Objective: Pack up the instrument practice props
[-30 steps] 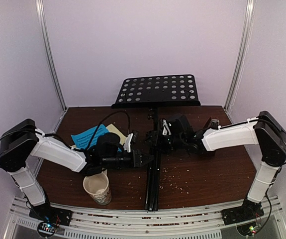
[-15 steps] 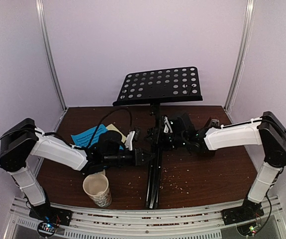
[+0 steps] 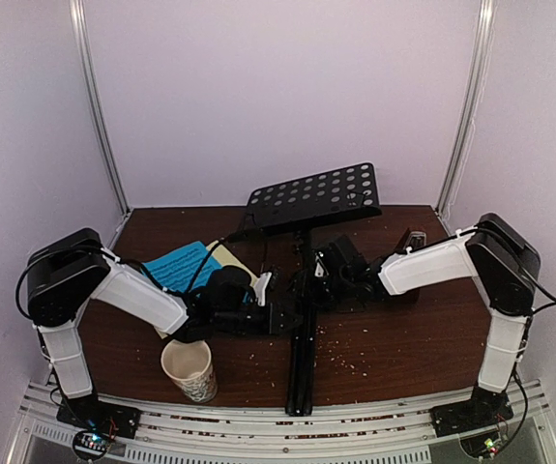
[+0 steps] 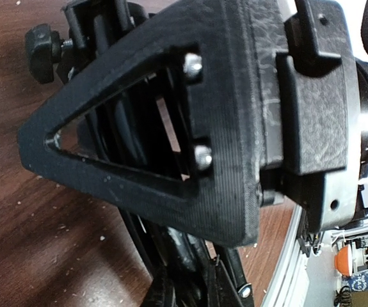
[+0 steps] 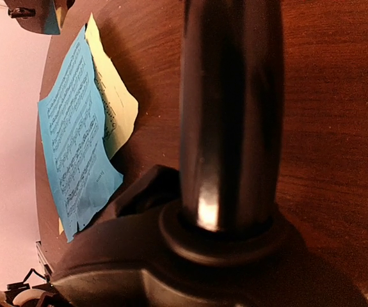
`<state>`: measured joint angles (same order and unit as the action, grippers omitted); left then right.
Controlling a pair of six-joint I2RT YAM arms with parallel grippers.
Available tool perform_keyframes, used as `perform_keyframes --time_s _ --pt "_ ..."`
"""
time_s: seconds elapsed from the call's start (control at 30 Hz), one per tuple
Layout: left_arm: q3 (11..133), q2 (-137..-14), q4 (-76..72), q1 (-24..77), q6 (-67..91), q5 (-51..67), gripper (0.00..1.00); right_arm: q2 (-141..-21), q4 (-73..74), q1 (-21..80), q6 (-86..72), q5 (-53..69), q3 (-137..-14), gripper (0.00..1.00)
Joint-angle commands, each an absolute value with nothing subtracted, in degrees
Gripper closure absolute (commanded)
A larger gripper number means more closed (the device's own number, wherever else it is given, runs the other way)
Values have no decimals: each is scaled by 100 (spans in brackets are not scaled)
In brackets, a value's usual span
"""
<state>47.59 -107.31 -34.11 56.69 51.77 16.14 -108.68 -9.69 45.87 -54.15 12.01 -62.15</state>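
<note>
Nothing is packed yet, I judge: the music stand [image 3: 311, 198] stands on the counter [image 3: 403, 338], its desk tilted, and the music sheets [image 3: 183, 263] lie loose at left. My left gripper [image 3: 279, 315] is nearly closed on its lower tubing; the right gripper [image 3: 318, 278] sits against the post, grip unclear.

Cream mug [image 3: 189, 367] stands upright (near edge) on brown table [image 3: 394, 338].

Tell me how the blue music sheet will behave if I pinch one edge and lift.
Probably floppy: the blue music sheet looks paper-thin and lies flat on the table. Likely light, so a push may slide it. It overlaps the pale yellow sheet, which might drag along.
</note>
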Motion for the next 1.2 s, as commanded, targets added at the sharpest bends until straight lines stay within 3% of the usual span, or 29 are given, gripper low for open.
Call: perform_keyframes --time_s 0.0,0.17,0.4,0.73,0.93,1.17 --pt "5048 -10573 -4204 5792 4386 1912 96 -11055 -1478 4512 -4545 596 -6537 92" --pt "5149 -10638 -3933 5792 4330 1875 87 -11218 -1400 4510 -4484 482 -6617 83" --pt "5175 -10674 -3786 5792 4316 1908 74 -11272 -1327 4509 -4373 326 -6603 62" --pt "5209 -10452 -3625 5783 4122 1773 55 -11194 -1303 4512 -4283 282 -6582 49" --pt "5372 -10174 -3196 5691 3765 1540 41 -10977 -1087 4509 -4075 65 -6558 28" --pt "5242 -9538 -2827 5494 3402 747 30 -10564 -667 4511 -3729 -381 -6541 11"
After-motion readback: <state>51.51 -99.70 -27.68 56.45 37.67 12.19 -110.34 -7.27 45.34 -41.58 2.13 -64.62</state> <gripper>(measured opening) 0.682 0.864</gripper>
